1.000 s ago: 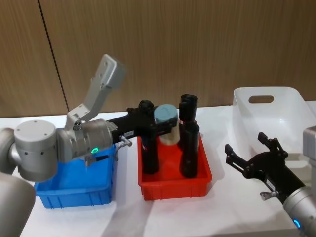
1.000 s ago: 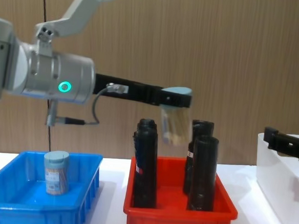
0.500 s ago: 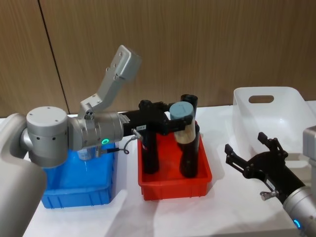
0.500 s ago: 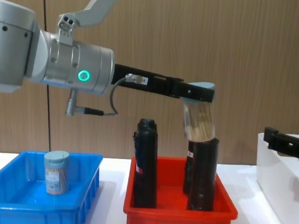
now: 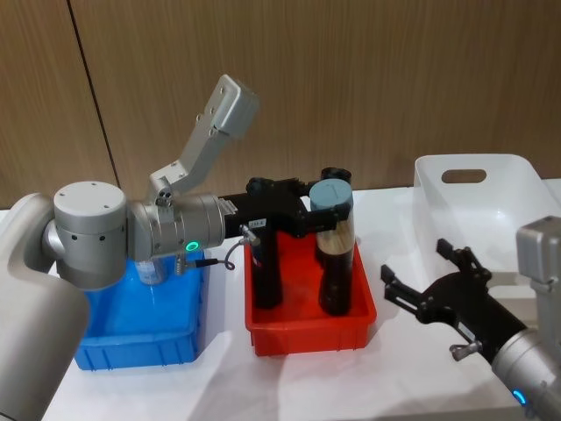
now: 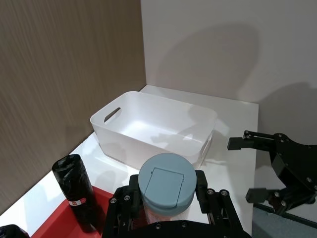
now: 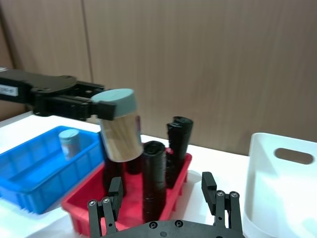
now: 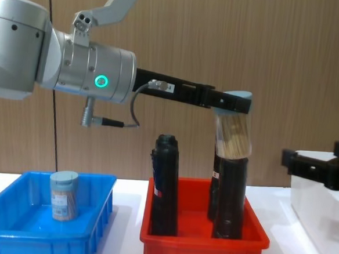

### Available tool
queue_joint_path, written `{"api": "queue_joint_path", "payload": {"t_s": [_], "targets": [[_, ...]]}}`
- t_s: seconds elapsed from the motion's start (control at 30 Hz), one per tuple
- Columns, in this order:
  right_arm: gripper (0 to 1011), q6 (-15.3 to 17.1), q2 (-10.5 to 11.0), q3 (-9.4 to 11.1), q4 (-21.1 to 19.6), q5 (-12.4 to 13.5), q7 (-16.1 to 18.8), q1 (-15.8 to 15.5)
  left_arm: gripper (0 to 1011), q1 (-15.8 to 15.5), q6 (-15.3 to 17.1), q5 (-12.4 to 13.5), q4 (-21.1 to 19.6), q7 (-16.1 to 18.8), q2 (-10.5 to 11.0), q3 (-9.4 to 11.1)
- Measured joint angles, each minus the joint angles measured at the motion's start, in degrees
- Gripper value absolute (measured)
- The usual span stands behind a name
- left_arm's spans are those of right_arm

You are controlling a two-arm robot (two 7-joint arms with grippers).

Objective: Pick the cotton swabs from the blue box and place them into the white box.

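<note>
At the left, a shallow bright blue plastic box [image 5: 131, 351] holds one upright clear cotton swab jar [image 8: 63, 196]. The left gripper [image 8: 229, 103] clamps a second jar [image 8: 234, 137] by its pale lid, just above the black cylinders [image 8: 165, 185] in the red bin [image 8: 201, 251]. The right gripper [image 5: 414, 265] hovers with fingers spread beside the tall white box [image 5: 500, 189] at far right.

It looked like a robotics lab bench: a plain white tabletop [image 5: 307, 386] against a brown wood-grain panel wall [image 5: 351, 79], carrying a shallow bright blue plastic bin [image 5: 131, 351], a red plastic bin [image 5: 307, 338] and a taller white plastic bin [image 5: 425, 206].
</note>
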Motion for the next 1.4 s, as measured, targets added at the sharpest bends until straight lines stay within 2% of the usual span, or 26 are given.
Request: {"api": "queue_joint_path", "payload": {"t_s": [0.33, 0.67, 0.93, 1.4], "targets": [[1002, 4.28, -0.37, -0.67, 0.69, -1.49, 6.81, 2.66, 664, -0.34, 0.07, 0.07, 0.35, -0.44, -0.18, 0.10], [1002, 6.90, -1.59, -1.35, 3.14, -3.52, 11.53, 6.35, 664, -0.47, 0.07, 0.11, 0.46, -0.60, -0.23, 0.16], [1002, 7.86, -2.68, -1.56, 5.75, -4.94, 13.28, 9.47, 664, -0.51, 0.07, 0.11, 0.51, -0.66, -0.27, 0.17], [1002, 8.72, -4.07, -1.38, 9.69, -5.76, 14.59, 13.85, 664, -0.57, 0.07, 0.10, 0.55, -0.74, -0.29, 0.17]]}}
